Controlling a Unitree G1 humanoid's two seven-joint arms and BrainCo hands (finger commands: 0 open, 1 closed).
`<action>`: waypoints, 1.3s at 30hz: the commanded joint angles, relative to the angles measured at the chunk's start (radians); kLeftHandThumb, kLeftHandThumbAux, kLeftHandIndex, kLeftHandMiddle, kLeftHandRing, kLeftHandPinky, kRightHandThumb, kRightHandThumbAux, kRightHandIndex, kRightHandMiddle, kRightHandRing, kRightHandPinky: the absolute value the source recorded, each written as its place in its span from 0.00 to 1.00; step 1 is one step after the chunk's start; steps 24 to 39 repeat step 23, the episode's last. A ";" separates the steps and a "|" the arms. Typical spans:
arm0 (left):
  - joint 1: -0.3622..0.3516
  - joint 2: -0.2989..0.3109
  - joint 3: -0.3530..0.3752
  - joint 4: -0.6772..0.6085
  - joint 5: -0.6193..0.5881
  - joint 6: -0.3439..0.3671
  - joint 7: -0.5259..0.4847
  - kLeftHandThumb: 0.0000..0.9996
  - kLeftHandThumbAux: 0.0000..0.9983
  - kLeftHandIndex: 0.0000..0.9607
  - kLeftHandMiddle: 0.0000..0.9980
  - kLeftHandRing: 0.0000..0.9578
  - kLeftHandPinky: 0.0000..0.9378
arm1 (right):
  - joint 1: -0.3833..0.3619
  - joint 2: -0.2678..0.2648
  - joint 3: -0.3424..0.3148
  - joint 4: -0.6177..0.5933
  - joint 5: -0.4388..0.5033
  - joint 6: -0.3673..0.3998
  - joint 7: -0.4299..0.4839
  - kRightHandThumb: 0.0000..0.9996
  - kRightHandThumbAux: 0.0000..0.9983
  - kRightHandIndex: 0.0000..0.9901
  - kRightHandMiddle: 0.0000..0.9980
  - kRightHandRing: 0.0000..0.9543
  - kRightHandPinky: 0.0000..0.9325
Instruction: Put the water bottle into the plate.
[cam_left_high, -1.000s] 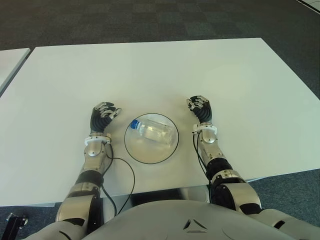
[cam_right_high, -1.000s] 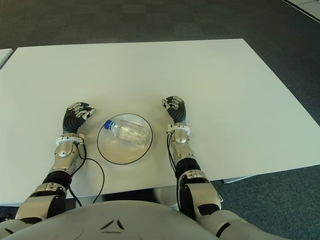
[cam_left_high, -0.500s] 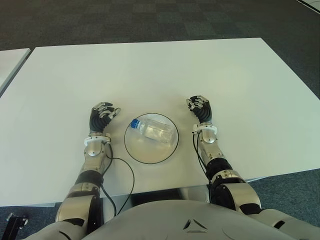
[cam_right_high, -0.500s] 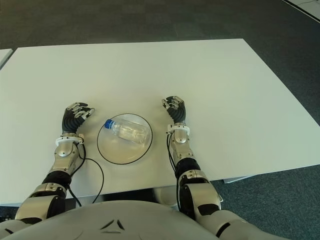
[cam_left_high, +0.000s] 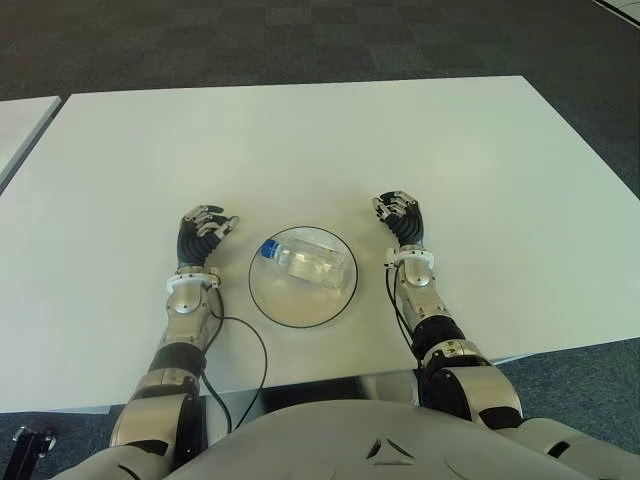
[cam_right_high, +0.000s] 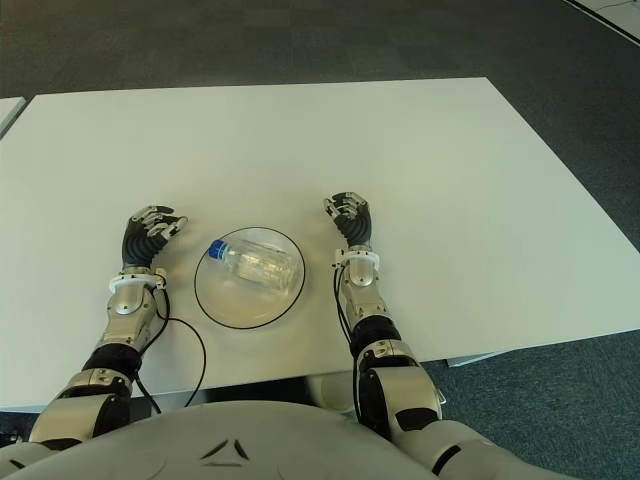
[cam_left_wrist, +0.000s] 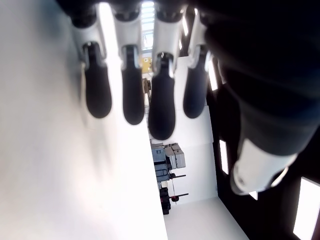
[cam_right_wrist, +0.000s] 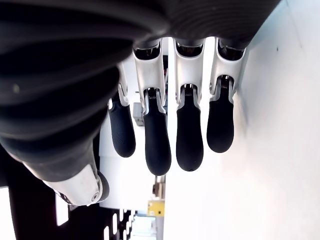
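— What is laid out, biggest first?

— A white table (cam_left_high: 300, 130) fills most of the view, with dark carpet (cam_left_high: 300, 40) behind it. Both forearms reach forward over the near edge, one on each side of the plate (cam_left_high: 268, 299).

— How do the hands sit?

— The left hand (cam_left_high: 203, 234) shows just left of the plate, the right hand (cam_left_high: 401, 218) just right of it. Each has its fingers curled inward, half closed, gripping nothing; the wrist views show four dark fingertips (cam_left_wrist: 161, 107) side by side with the table and the room past them. A black cable (cam_left_high: 262, 350) loops from the left wrist toward the table edge.

— And the bottle?

— The water bottle (cam_left_high: 308, 262) lies on its side inside the plate, clear and apparently label-free, blue cap (cam_left_high: 269, 248) pointing toward the left hand. Neither hand touches it.

— The plate itself?

— Round, pale, with a thin dark rim.
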 joint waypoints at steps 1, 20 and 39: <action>0.025 -0.015 -0.006 -0.004 -0.006 0.026 -0.014 0.71 0.72 0.45 0.62 0.62 0.61 | 0.017 0.007 0.001 0.014 0.008 0.008 -0.001 0.71 0.73 0.43 0.56 0.59 0.59; 0.013 -0.028 0.000 -0.031 -0.023 0.039 -0.018 0.71 0.71 0.45 0.62 0.62 0.61 | -0.010 0.000 -0.002 0.030 0.013 0.021 0.015 0.71 0.73 0.43 0.55 0.59 0.58; 0.007 -0.033 0.005 -0.038 -0.041 0.047 -0.035 0.71 0.71 0.45 0.62 0.62 0.61 | -0.022 -0.003 -0.005 0.037 0.014 0.031 0.018 0.71 0.73 0.43 0.56 0.59 0.58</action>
